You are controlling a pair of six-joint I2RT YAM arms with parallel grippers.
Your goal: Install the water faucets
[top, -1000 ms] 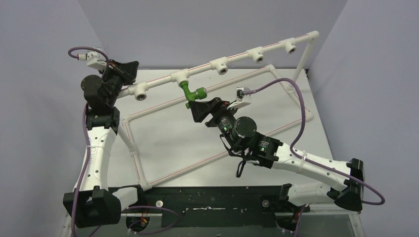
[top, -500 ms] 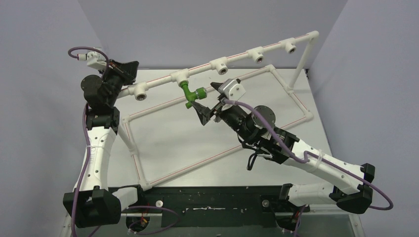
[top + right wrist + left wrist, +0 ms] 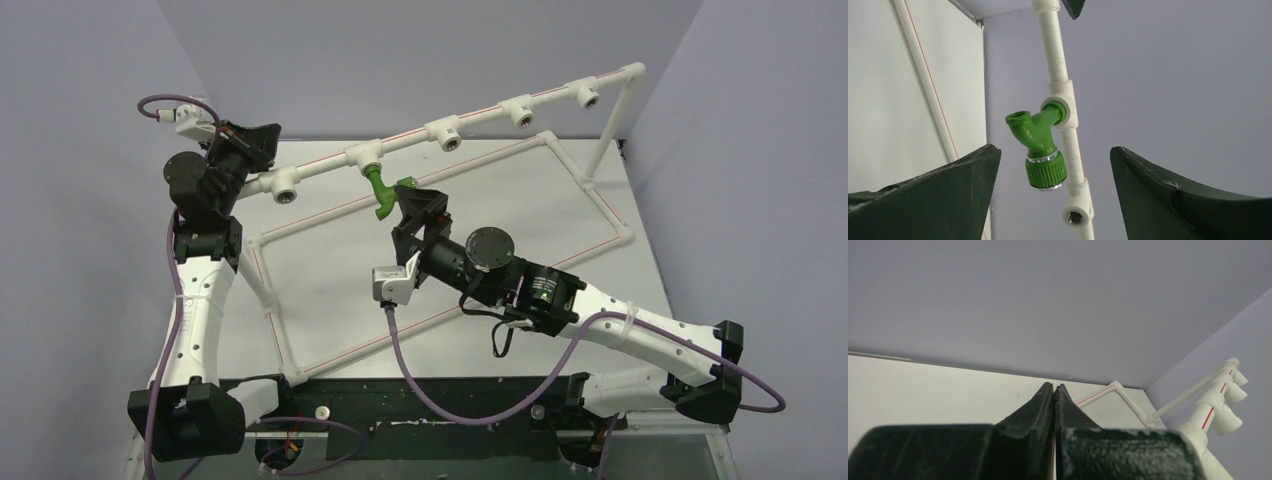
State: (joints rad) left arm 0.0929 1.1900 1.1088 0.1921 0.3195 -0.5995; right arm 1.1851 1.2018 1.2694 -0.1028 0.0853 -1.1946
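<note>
One green faucet (image 3: 379,192) sits threaded into the second tee fitting (image 3: 362,155) from the left on the raised white pipe rail (image 3: 480,121), its body hanging off the near side of the rail above the table (image 3: 330,285). Wrist view of the right arm: the faucet's threaded end is seated in the tee's socket, the open spout mouth points away to the left, and the ribbed green knob with its silver ring sits at the lower end. The right gripper (image 3: 412,205) is spread wide. Its two dark fingers (image 3: 963,185) flank the faucet with clear space on both sides, so it touches nothing and holds nothing. From above, the gripper sits just beside the faucet, on the near right side. The left gripper (image 3: 255,143) is at the far left, near the left end of the rail. Its fingers (image 3: 1045,400) are pressed fully together with nothing between them, and the rail runs past on its right. A white pipe frame (image 3: 600,205) lies flat on the table under the rail.
</note>
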